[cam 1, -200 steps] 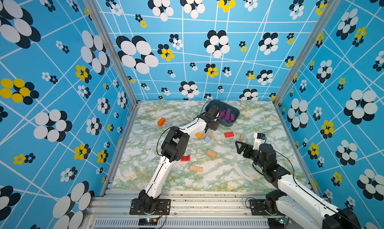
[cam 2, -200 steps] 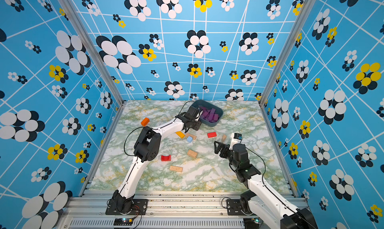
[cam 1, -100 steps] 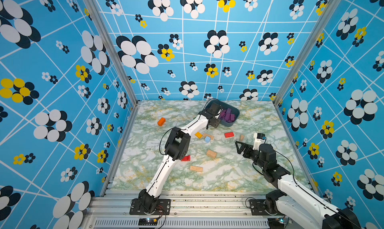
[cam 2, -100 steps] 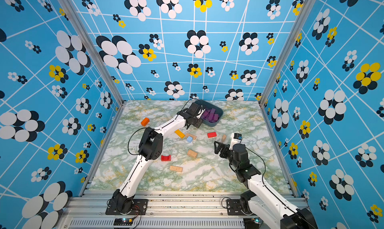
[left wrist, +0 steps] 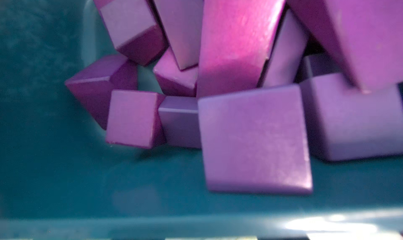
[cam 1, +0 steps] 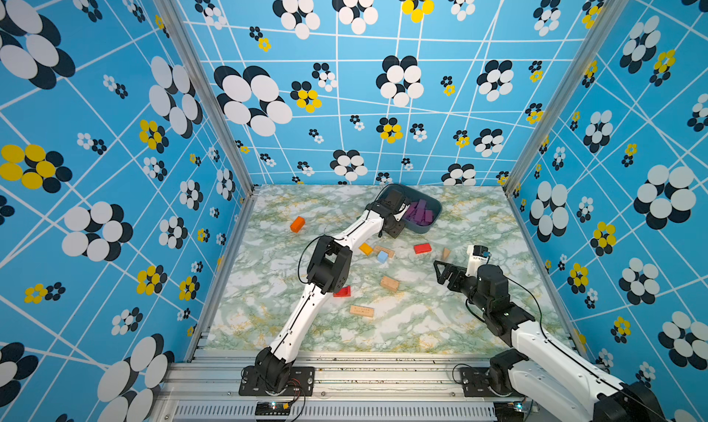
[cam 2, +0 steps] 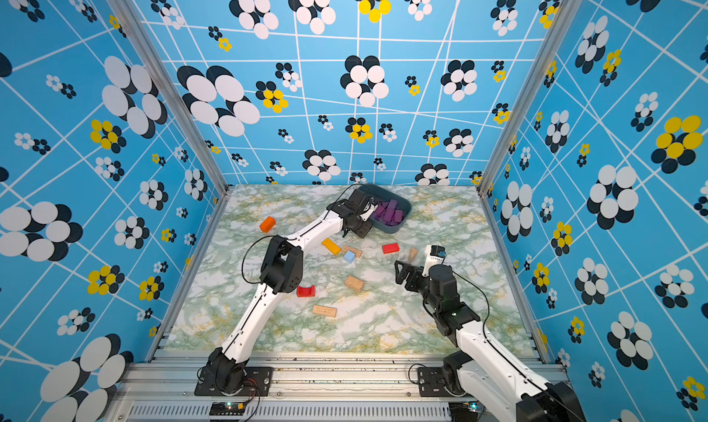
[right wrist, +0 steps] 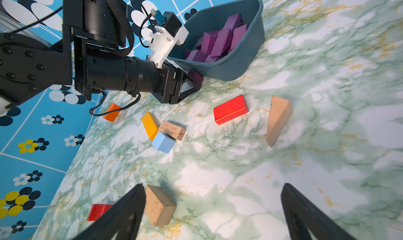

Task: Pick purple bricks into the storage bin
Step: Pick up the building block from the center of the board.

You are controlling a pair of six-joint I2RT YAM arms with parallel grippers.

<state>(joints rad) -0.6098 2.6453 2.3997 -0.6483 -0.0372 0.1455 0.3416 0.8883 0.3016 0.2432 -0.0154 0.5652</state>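
Bricks (cam 1: 419,213), all purple, lie heaped in the storage bin (cam 1: 423,228) in both top views; right pincer (cam 1: 440,273), well apart from it, splayed empty. Left wrist view: that heap, close. Right wrist view: left pincer (right wrist: 197,82) at the bin's outer wall, a purple brick (right wrist: 195,75) at its tips; grip cannot be told.

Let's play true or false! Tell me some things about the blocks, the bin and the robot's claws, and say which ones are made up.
1. Purple bricks are piled in the storage bin. True.
2. The right gripper is holding a purple brick. False: its jaws are wide open and empty, above the table.
3. A light blue cube lies beside a yellow block. True.
4. The orange block is inside the bin. False: it lies on the table, away from the bin.
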